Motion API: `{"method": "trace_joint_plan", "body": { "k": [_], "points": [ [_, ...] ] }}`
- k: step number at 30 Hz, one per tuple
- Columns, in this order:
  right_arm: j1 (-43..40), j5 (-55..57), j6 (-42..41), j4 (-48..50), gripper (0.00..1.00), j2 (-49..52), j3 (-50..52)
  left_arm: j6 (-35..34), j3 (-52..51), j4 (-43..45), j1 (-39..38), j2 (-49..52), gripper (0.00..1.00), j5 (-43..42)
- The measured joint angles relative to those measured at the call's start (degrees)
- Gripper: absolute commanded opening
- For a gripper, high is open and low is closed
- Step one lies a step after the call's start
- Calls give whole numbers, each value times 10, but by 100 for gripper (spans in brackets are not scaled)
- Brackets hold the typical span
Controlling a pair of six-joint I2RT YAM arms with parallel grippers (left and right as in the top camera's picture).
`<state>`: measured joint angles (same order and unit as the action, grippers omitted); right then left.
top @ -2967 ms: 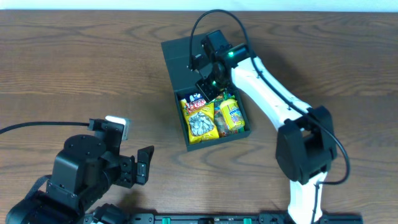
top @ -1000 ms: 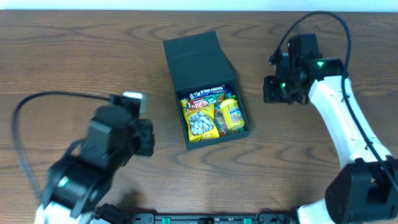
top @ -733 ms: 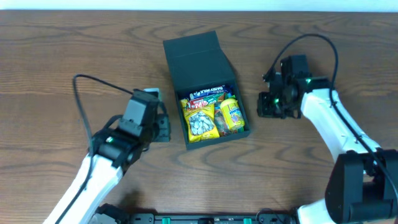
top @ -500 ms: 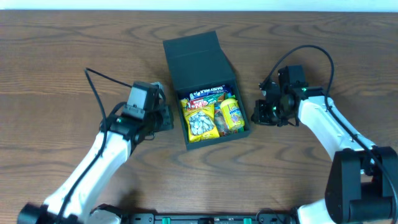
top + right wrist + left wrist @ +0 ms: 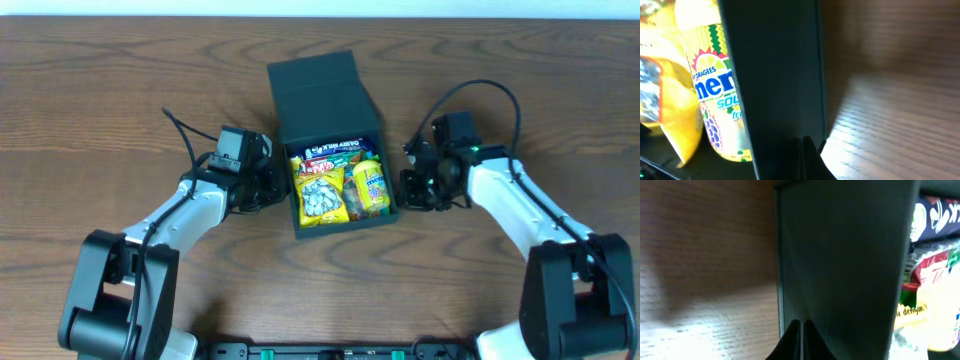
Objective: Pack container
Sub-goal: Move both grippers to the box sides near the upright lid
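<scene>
The container [image 5: 318,95], a dark teal-black box, stands in the middle of the table with its flap lid folded back. Inside lie a yellow seed packet [image 5: 322,196], a yellow Mentos pack [image 5: 372,185] and a dark packet [image 5: 335,153]. My left gripper [image 5: 278,186] is shut, empty, its tips against the box's left wall. My right gripper [image 5: 404,187] is shut and empty against the right wall. In the left wrist view the closed gripper [image 5: 801,324] meets the dark container wall [image 5: 840,255]. In the right wrist view the closed gripper [image 5: 803,141] touches the container wall [image 5: 775,70] beside the Mentos pack [image 5: 715,85].
Brown wooden table [image 5: 120,90] lies all around the box. A black cable [image 5: 185,135] loops off the left arm and another cable [image 5: 490,95] arcs over the right arm. The table's far edge runs along the top of the overhead view.
The left arm has swung inward and the right arm has moved out from over the box until their shut tips reach the box's left and right walls. The box has stayed in about the same place.
</scene>
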<state>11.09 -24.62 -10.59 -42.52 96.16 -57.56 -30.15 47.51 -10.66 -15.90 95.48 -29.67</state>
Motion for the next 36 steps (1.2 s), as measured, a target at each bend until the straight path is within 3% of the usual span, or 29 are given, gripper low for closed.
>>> {"method": "trace_joint_plan", "body": {
  "k": [9, 36],
  "points": [
    [66, 47, -32, -8, 2, 0, 0, -1, 0, 6, 11, 0, 6, 16],
    [80, 49, -45, -31, 1, 0, 0, -1, 0, -93, 8, 0, 6, 4]
  ]
}}
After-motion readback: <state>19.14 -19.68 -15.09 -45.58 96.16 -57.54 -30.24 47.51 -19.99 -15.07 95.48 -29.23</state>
